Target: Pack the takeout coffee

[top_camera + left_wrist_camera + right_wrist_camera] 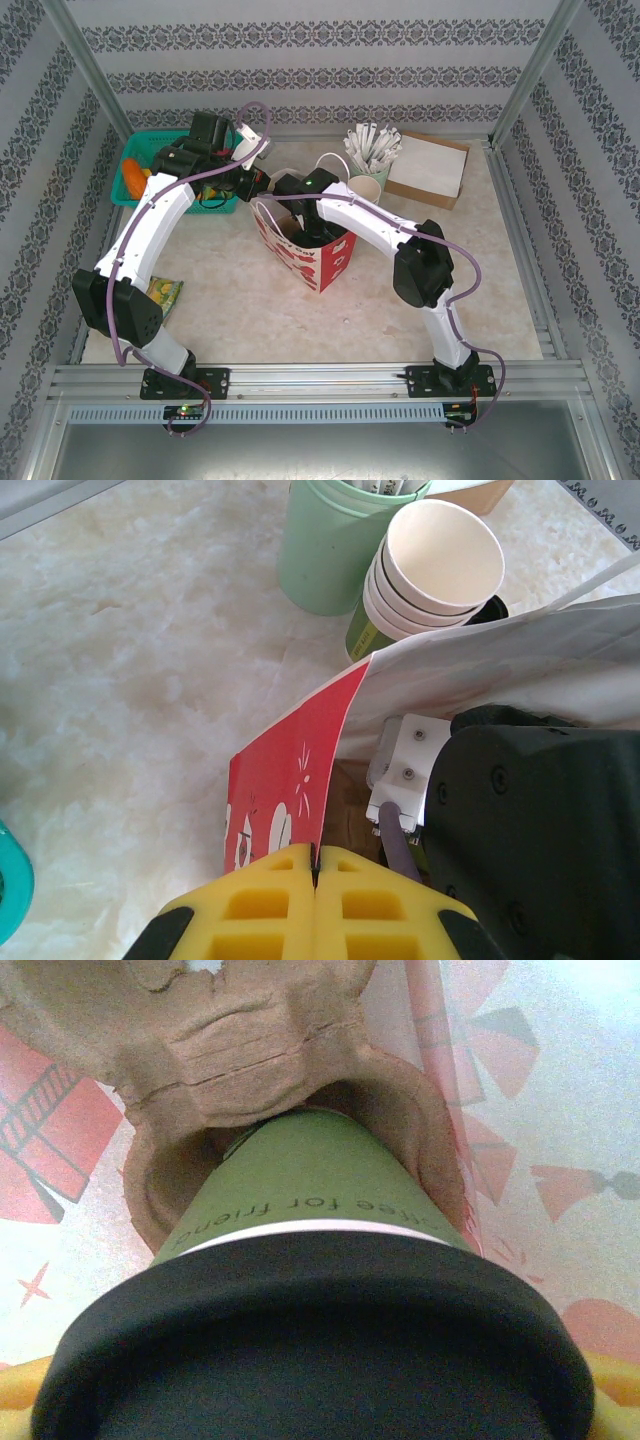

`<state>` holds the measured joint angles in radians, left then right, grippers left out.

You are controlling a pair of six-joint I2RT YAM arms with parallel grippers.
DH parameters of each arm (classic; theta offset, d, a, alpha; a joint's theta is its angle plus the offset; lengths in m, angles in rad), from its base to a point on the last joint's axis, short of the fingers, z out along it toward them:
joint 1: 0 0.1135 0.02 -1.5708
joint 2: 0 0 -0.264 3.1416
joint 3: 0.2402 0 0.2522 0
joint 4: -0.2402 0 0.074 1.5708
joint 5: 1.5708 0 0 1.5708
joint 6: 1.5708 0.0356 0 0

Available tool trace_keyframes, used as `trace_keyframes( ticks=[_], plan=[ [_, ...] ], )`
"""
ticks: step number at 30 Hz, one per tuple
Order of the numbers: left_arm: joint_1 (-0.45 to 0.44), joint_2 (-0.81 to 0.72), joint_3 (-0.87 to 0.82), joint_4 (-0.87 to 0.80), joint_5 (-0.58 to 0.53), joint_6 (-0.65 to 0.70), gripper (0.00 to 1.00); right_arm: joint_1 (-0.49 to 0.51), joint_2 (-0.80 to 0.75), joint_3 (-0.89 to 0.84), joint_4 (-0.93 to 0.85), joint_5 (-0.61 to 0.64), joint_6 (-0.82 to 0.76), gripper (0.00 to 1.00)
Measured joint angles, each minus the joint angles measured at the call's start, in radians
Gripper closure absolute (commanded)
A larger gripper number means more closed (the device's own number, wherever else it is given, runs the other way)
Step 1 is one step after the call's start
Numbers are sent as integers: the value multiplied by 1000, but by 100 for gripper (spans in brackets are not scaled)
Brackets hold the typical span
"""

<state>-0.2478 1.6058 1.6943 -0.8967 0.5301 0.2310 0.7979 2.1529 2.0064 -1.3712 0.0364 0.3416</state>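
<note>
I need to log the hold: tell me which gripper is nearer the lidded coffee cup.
Right. The right gripper is down in the gift bag with the coffee cup between its fingers; the left gripper pinches the bag's rim, apart from the cup.

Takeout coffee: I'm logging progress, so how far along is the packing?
Nearly done: the takeout coffee is inside the gift bag, its base in a well of the pulp carrier. In hand: the right gripper holds the cup while the left gripper pinches the bag's rim. Left: release the cup and withdraw both arms.
</note>
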Motion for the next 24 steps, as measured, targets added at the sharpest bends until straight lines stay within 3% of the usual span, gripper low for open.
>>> trace_keyframes(
  ticks=[24],
  plan=[
    [0,3,0,0,0,0,100,-2,2,-34,29,-1,1,37]
  ],
)
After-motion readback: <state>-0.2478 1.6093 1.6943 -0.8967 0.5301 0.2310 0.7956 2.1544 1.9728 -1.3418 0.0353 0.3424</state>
